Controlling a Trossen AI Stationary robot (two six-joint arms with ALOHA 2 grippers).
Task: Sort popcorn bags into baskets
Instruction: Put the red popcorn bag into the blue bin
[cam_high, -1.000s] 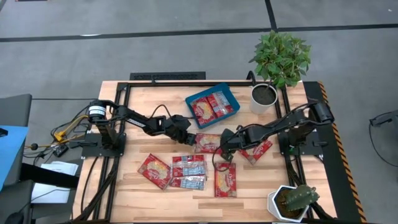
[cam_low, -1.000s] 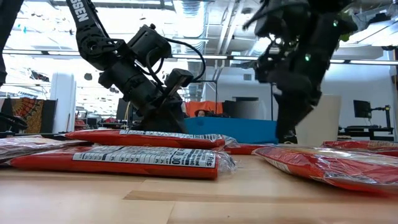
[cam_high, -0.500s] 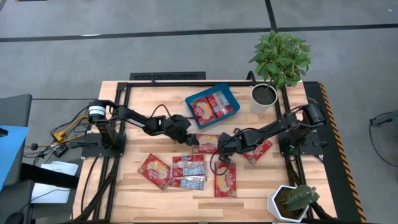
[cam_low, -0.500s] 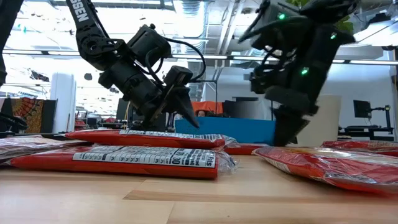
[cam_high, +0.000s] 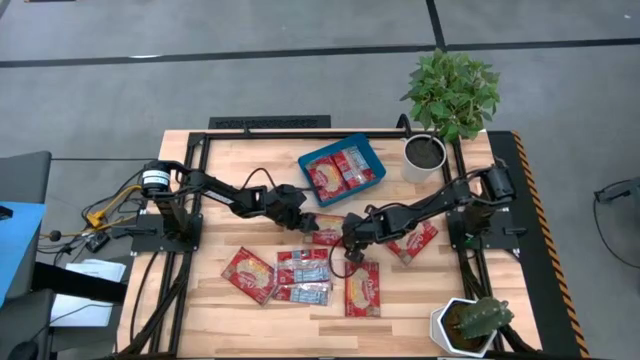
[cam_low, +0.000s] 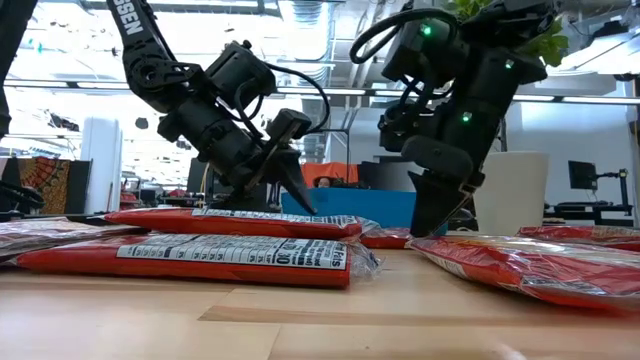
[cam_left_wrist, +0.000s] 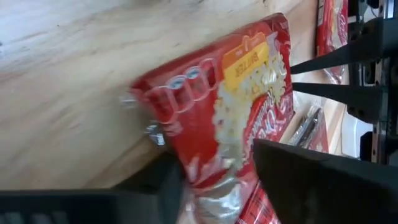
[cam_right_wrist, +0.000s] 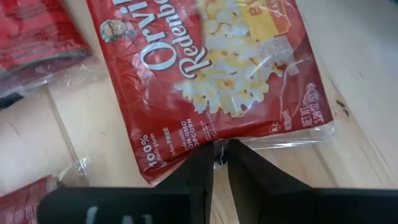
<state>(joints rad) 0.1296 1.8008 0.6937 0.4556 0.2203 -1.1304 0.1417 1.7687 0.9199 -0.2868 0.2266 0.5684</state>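
Fingers of left gripper (cam_high: 310, 223) met one popcorn bag (cam_high: 330, 230) at mid-table, teal basket (cam_high: 341, 167) beyond | low: both grippers tipped down on packets | left wrist: fingers (cam_left_wrist: 311, 180) apart, bag edge between | right wrist: right gripper (cam_right_wrist: 219, 163) fingers nearly together, perhaps pinching another bag's (cam_right_wrist: 211, 74) clear edge

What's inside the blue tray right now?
The blue tray holds two red popcorn bags lying side by side and filling most of its floor. Whether anything lies under them cannot be seen, since they cover it.
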